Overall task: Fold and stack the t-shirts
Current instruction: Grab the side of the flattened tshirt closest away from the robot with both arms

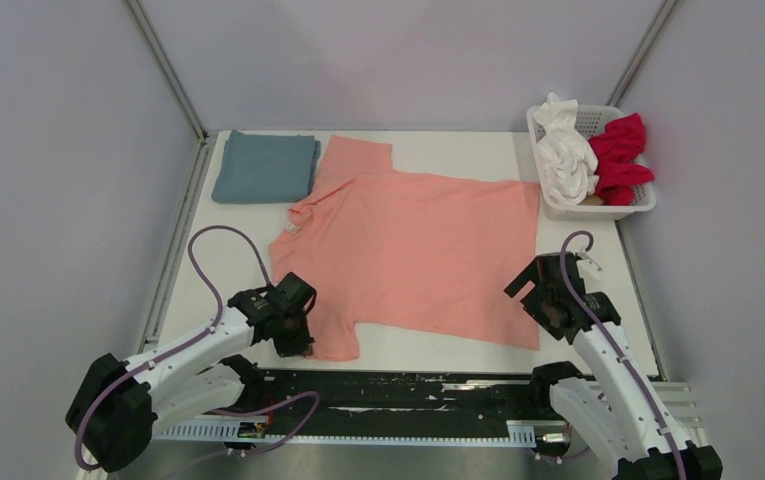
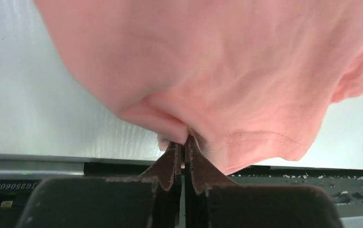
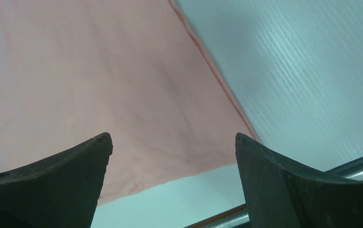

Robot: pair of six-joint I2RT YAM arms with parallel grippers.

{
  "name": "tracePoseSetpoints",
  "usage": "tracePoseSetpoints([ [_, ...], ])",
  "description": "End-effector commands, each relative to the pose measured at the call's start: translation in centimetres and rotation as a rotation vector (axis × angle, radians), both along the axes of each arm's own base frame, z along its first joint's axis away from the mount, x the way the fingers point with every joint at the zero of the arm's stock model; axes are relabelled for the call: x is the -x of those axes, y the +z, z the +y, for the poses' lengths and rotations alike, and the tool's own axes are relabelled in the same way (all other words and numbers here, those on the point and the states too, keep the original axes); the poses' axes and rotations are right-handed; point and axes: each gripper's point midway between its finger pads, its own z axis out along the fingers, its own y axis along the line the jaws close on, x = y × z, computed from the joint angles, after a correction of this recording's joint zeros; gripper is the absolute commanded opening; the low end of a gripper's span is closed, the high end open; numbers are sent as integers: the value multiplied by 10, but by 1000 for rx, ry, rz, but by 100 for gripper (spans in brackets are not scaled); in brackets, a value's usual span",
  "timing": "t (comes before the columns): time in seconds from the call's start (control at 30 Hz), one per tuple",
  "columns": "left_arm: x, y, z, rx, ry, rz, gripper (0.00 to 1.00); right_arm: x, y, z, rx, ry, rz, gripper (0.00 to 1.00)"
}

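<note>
A salmon-pink t-shirt (image 1: 413, 245) lies spread flat across the middle of the table. My left gripper (image 1: 298, 340) is shut on its near sleeve; the left wrist view shows the fabric (image 2: 227, 85) pinched between the fingertips (image 2: 175, 156) and lifted slightly. My right gripper (image 1: 538, 300) is open and empty, hovering over the shirt's near right hem corner (image 3: 136, 104). A blue-grey t-shirt (image 1: 265, 166) lies folded at the far left. White (image 1: 565, 155) and crimson red (image 1: 620, 155) t-shirts are bunched in a basket.
A white lattice basket (image 1: 598, 207) stands at the far right corner of the table. A metal rail and black base strip (image 1: 408, 390) run along the near edge. Grey walls enclose the table on three sides.
</note>
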Motion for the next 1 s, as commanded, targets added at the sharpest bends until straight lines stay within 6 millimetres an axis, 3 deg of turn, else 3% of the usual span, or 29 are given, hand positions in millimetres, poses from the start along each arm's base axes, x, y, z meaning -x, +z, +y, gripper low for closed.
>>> tracePoseSetpoints([
  [0.0, -13, 2, -13, 65, -58, -83, 0, 26, -22, -3, -93, -223, 63, 100],
  [0.13, -14, 3, -15, 70, -81, -90, 0, 37, -47, -10, -91, -335, 120, 100],
  [0.37, -17, 3, -15, 67, -83, -101, 0, 41, -70, -6, -132, -386, 135, 94],
  [0.5, -18, 5, -15, 61, -84, -101, 0, 42, -79, -3, -160, -399, 124, 77],
  [0.7, -9, 1, -19, 87, -83, -55, 0, 34, -66, -5, -154, -365, 61, 44],
  [0.77, -4, -2, -20, 102, -86, -32, 0, 33, -64, -8, -136, -361, 44, 27],
  [0.83, 0, -4, -20, 104, -86, -18, 0, 33, -65, -12, -121, -372, 36, 1],
  [0.97, 4, 0, -25, 141, -108, -3, 0, 31, -62, -15, -105, -375, 24, 0],
])
